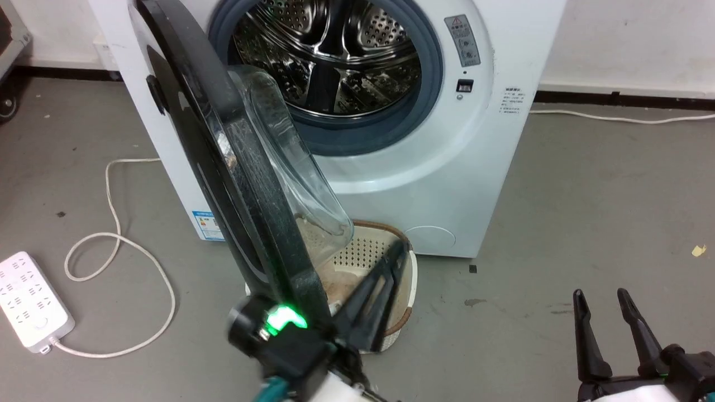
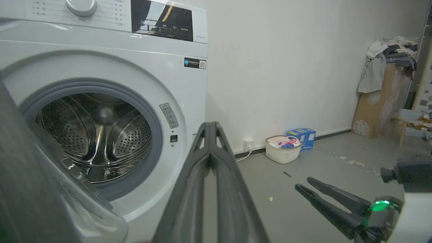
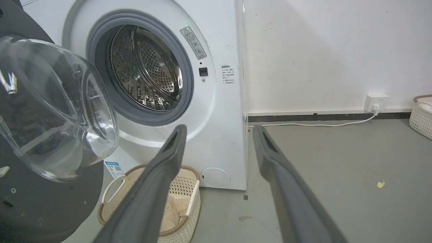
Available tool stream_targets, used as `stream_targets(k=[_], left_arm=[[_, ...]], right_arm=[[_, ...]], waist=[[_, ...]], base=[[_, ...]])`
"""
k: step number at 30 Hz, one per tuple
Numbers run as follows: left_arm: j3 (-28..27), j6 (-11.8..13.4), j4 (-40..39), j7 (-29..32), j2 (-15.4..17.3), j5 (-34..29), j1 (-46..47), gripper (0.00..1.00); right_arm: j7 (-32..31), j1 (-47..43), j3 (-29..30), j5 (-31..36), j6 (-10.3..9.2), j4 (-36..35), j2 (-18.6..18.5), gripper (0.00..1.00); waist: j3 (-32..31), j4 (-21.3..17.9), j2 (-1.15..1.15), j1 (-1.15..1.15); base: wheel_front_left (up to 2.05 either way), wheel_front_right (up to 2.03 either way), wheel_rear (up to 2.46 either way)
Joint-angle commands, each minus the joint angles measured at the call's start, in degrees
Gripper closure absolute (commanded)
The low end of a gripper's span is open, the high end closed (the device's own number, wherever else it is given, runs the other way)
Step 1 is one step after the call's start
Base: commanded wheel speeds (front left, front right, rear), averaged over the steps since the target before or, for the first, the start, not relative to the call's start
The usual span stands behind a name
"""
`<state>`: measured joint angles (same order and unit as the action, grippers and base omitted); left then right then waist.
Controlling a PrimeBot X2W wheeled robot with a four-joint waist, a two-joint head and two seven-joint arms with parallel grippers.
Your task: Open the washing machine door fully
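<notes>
Standing about half open, the washing machine door (image 1: 246,184) lies just left of the left hand (image 1: 397,251), which is clenched on nothing beside its inner face and judged nearer for pushing; the right hand (image 1: 606,298), released, sits well apart.

Glossy black ring, clear smooth glass on the washing machine door (image 1: 234,184) — drum (image 1: 335,61) shiny perforated steel, floor (image 1: 586,195) matt.
</notes>
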<state>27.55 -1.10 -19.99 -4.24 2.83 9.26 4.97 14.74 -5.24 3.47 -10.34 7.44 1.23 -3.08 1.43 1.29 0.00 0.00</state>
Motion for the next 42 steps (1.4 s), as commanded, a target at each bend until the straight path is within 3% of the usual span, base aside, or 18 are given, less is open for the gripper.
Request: stream_targets(k=[1, 9, 16, 23, 34, 42], left_arm=[[0.65, 0.55, 2.32, -0.41, 0.13, -0.15, -1.09, 1.00], [-0.16, 3.02, 16.42, -2.30, 0.09, 3.37, -1.97, 1.00], [-2.42, 4.26, 22.48, -4.84, 0.20, 4.84, -1.90, 1.00], [-3.48, 4.96, 24.49, -6.38, 0.44, 6.10, -3.06, 1.00], [-4.63, 6.37, 23.58, -6.41, 1.64, 7.05, -5.23, 1.00], [-9.23, 7.44, 22.86, -6.23, 5.02, 8.43, -3.94, 1.00]], right_arm=[[0.26, 0.94, 0.01, -0.33, 0.05, 0.12, 0.20, 0.00], [0.26, 1.53, -0.33, -0.08, 0.05, 0.59, 0.20, 0.00], [0.26, 1.34, -0.16, -0.10, 0.05, 0.91, 0.20, 0.00], [0.26, 0.62, -0.21, -0.31, 0.05, 1.40, 0.20, 0.00], [0.26, -0.48, -0.70, -1.00, 0.05, 1.88, 0.20, 0.00], [0.26, 0.64, -1.59, -0.73, 0.05, 1.86, 0.20, 0.00]], waist=[[0.20, -0.03, 0.00, 0.00], [1.33, 0.12, 0.00, 0.00], [1.33, 1.61, 0.00, 0.00], [0.12, 5.78, 0.00, 0.00], [-1.34, 16.10, 0.00, 0.00], [1.16, 21.09, 0.00, 0.00]], base=[[0.00, 0.00, 0.00], [0.00, 0.00, 0.00], [0.00, 0.00, 0.00], [0.00, 0.00, 0.00], [0.00, 0.00, 0.00], [0.00, 0.00, 0.00]])
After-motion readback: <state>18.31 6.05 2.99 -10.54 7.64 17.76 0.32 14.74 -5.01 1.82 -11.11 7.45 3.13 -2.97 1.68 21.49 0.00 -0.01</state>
